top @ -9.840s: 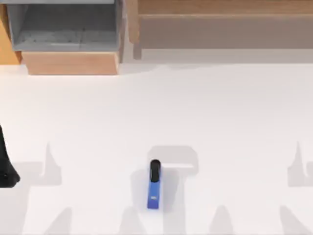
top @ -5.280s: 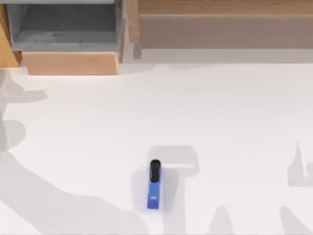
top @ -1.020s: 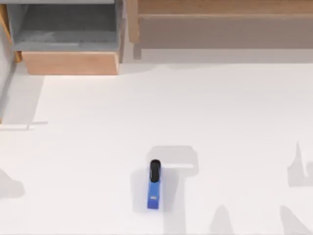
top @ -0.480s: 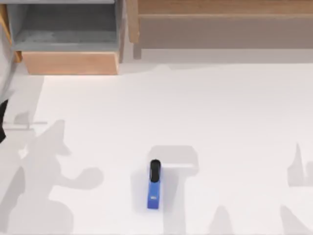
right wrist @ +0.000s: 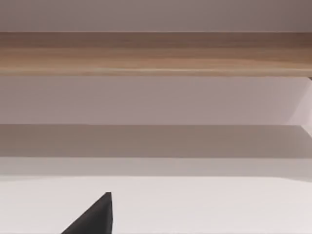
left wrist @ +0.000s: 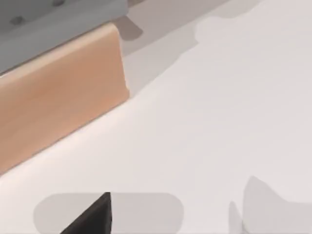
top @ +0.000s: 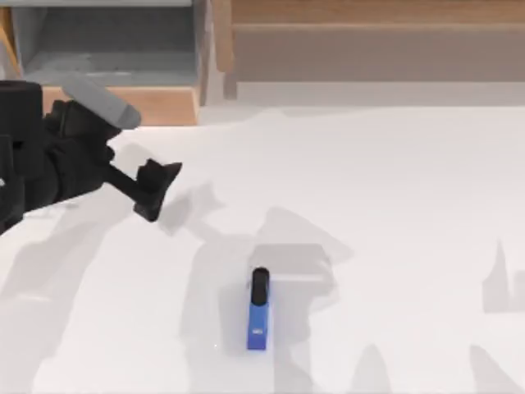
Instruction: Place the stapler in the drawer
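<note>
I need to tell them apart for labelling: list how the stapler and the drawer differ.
Size: the stapler is a small narrow bar; the drawer is a far larger box.
Colour: the stapler is blue with a black rounded end; the drawer has grey inner walls and a light tan wooden front panel.
Place: the stapler lies on the white table toward the near edge; the drawer sits open at the far left.
Shared: both rest untouched, with the left gripper between them.

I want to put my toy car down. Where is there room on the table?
The table is bare on the top view's right, from the wide brown cabinet down to the near edge. There is also room between the stapler and the drawer. The left side is crowded: the left gripper hangs there.
</note>
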Controlling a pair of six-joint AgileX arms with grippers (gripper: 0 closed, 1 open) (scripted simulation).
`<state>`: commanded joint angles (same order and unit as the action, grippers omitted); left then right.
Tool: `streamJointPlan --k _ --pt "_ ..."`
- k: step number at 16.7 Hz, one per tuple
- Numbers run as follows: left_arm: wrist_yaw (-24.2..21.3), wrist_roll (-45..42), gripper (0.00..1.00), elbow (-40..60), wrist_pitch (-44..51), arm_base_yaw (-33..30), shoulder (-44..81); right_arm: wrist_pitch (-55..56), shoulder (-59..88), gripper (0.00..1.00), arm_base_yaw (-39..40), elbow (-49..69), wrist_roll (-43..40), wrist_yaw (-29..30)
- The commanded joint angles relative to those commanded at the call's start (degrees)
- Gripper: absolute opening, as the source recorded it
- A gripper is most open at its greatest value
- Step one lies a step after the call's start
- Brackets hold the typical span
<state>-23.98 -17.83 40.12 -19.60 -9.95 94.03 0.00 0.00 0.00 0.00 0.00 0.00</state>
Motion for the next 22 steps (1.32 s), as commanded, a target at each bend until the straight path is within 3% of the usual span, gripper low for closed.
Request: streamJointPlan --k 7,12,16,22 --pt "18.4 39.0 1.00 18.4 41.7 -24.9 4.2 0.0 0.0 1.00 0.0 0.0 0.0 0.0" --pt "28.5 58.0 1.00 28.5 62.8 -37.2 8.4 0.0 0.0 1.00 0.0 0.0 0.0 0.0" --pt "32.4 64.5 1.00 32.2 69.8 -41.4 10.3 0.0 0.0 1.00 0.0 0.0 0.0 0.0" --pt "32.4 64.6 1.00 32.0 69.6 -41.3 10.3 0.0 0.0 1.00 0.0 0.0 0.0 0.0"
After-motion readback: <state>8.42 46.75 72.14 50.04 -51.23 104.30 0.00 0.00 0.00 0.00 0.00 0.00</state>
